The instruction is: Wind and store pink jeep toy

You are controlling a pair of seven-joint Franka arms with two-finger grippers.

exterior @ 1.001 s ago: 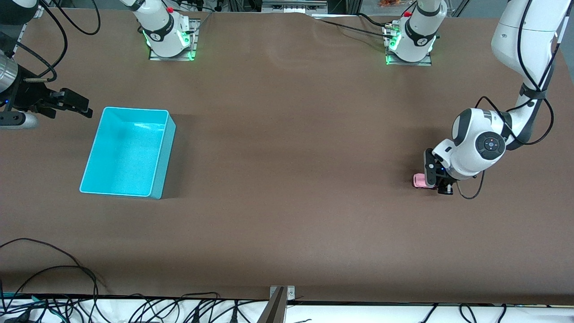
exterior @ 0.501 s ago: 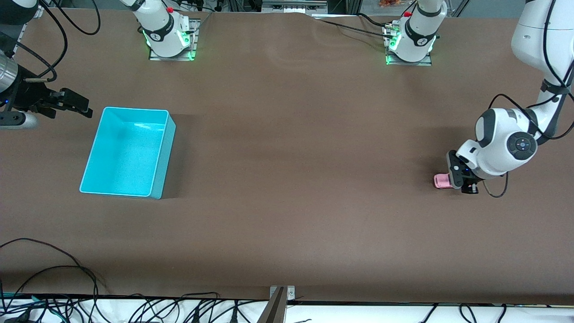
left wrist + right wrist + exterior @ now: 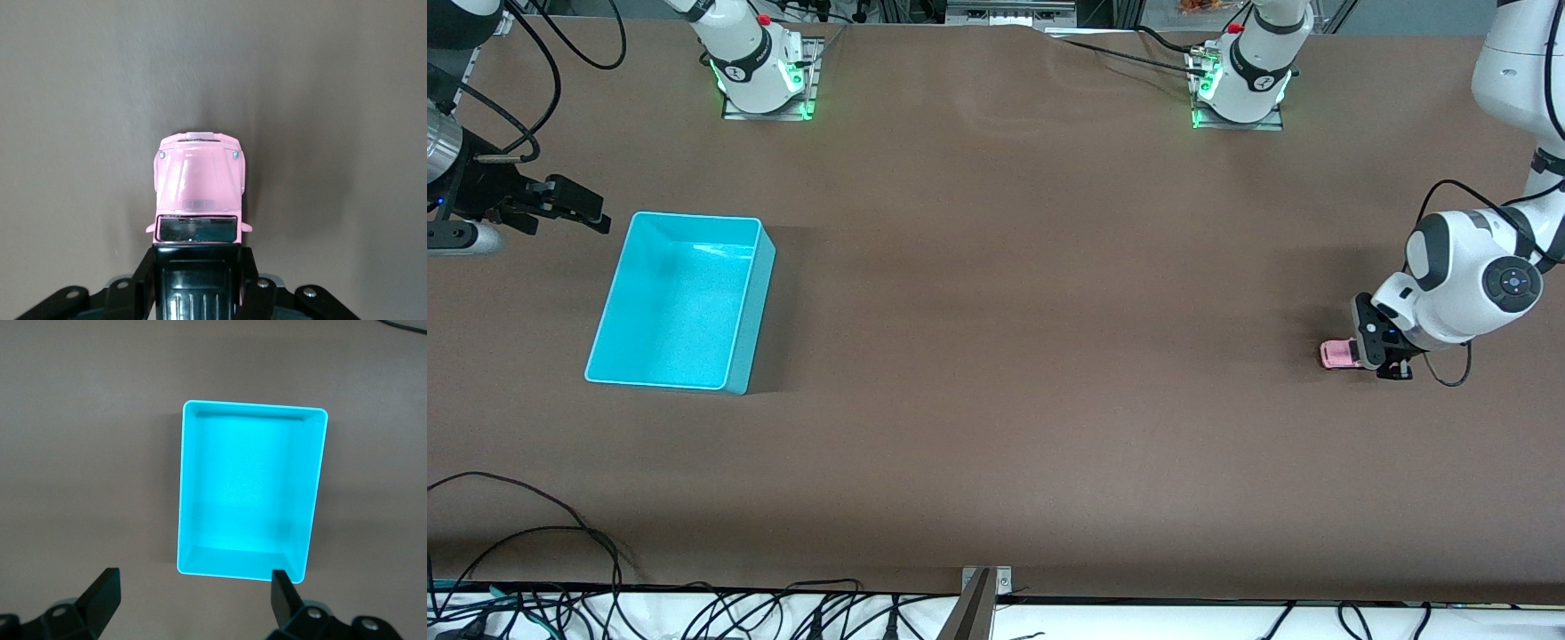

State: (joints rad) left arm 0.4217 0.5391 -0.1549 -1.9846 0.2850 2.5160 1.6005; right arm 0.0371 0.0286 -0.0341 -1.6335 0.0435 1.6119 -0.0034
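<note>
The pink jeep toy (image 3: 1336, 355) is down at the tabletop near the left arm's end of the table. My left gripper (image 3: 1374, 356) is shut on its black-roofed rear half, and the pink hood sticks out toward the bin. In the left wrist view the pink jeep toy (image 3: 199, 183) fills the middle, and the left gripper (image 3: 198, 267) has a finger pressed against each side of the cab. The right gripper (image 3: 574, 206) hovers beside the turquoise bin (image 3: 676, 302) at the right arm's end. In the right wrist view the right gripper (image 3: 193, 590) is open and holds nothing, with the bin (image 3: 250, 493) ahead of it.
Both arm bases (image 3: 760, 71) (image 3: 1240, 80) stand at the table's edge farthest from the front camera. Loose cables (image 3: 534, 569) lie along the table's edge nearest that camera. A metal bracket (image 3: 983, 587) sits at the middle of that edge.
The left gripper has slid the pink jeep toy along the tabletop toward the left arm's end of the table, away from the bin. The right arm has stayed still.
</note>
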